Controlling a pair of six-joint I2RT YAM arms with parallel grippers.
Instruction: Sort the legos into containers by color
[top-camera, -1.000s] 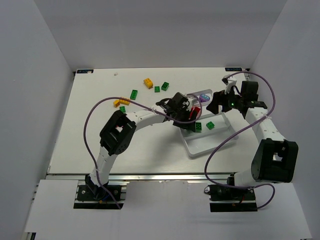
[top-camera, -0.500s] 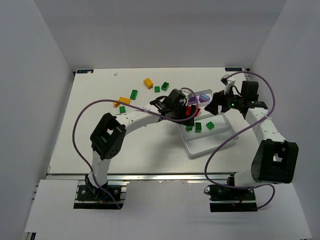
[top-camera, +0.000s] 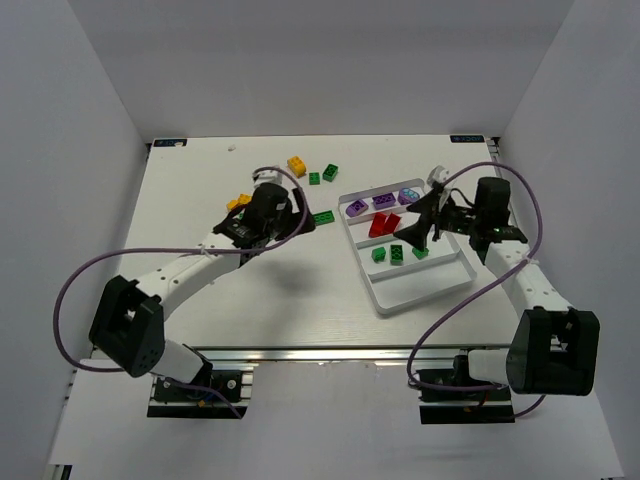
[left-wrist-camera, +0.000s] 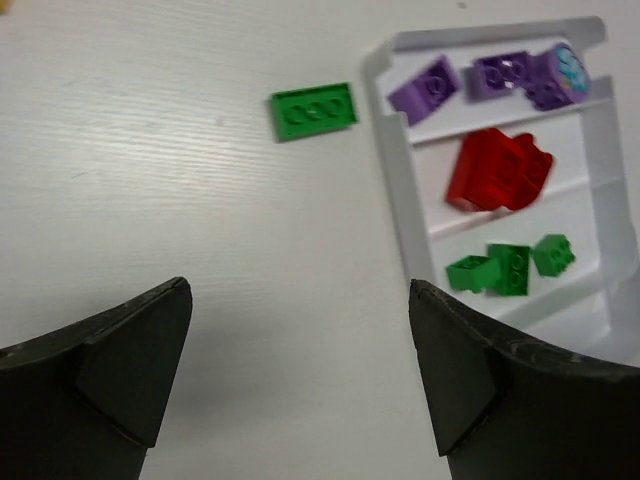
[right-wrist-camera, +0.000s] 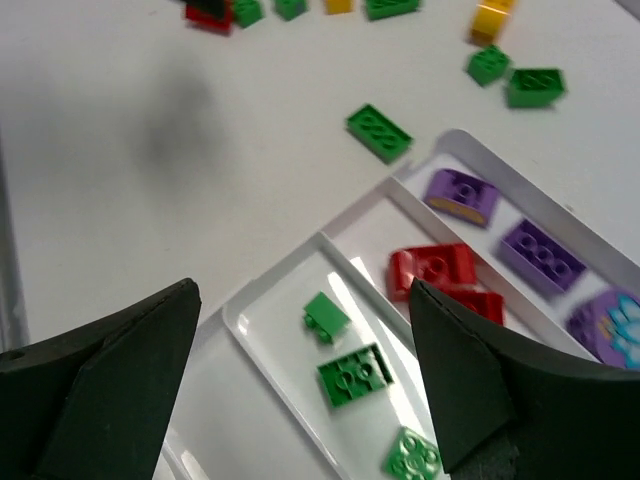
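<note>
The white tray (top-camera: 376, 296) holds sorted legos: purple bricks (top-camera: 383, 203) in the far compartment, red bricks (top-camera: 383, 224) in the one beside it, and three green bricks (top-camera: 397, 253) in the third. My left gripper (top-camera: 298, 222) hangs open over bare table left of the tray, nothing between its fingers. In its wrist view the gripper (left-wrist-camera: 300, 300) faces a flat green brick (left-wrist-camera: 313, 110) and the tray (left-wrist-camera: 385, 180). My right gripper (top-camera: 418, 228) hovers open and unloaded above the tray (right-wrist-camera: 270, 290). In its own view the right gripper (right-wrist-camera: 305, 300) frames the green bricks (right-wrist-camera: 354, 375) below it.
Loose legos lie on the table left of the tray: a flat green one (top-camera: 322, 218), two small green ones (top-camera: 330, 172), a yellow-orange one (top-camera: 296, 164), and another yellow-orange one (top-camera: 238, 204) beside the left wrist. Grey walls enclose the table.
My left gripper let go of a red brick in the tray, opened wide and drew back to the left. My right gripper shifted sideways over the tray.
</note>
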